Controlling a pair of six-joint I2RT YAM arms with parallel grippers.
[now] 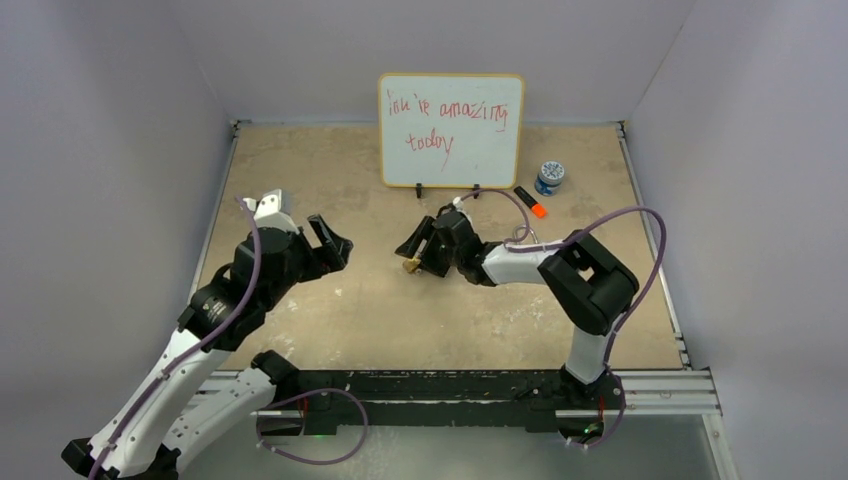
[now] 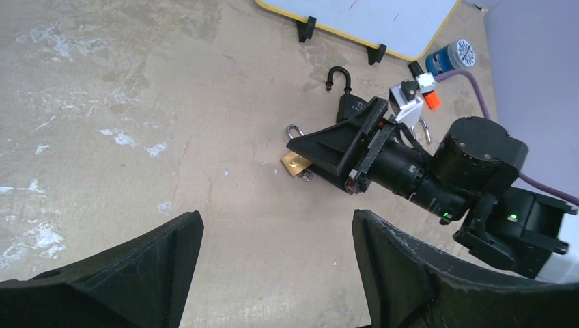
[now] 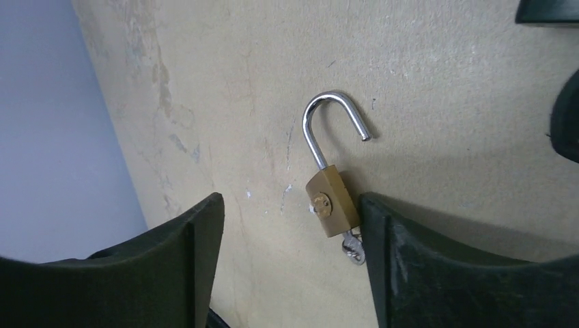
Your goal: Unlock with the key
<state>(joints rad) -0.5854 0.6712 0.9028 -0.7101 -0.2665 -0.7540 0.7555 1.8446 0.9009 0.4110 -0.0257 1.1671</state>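
Observation:
A small brass padlock (image 3: 332, 203) lies flat on the tan table, its silver shackle (image 3: 332, 123) swung open. A silver key (image 3: 352, 247) sticks out of its bottom end. My right gripper (image 3: 290, 205) is open and low over the table, its right finger against the padlock's side. From above, the padlock (image 1: 410, 266) sits at the tip of the right gripper (image 1: 413, 252). The left wrist view also shows the padlock (image 2: 295, 164) and the key (image 2: 308, 176). My left gripper (image 2: 276, 219) is open and empty, well to the padlock's left (image 1: 338, 240).
A black padlock (image 2: 351, 106) with an open shackle lies just behind the right gripper. A whiteboard (image 1: 452, 130) stands at the back. A blue-and-white jar (image 1: 550, 177) and an orange marker (image 1: 531, 203) lie to its right. Walls enclose three sides of the table.

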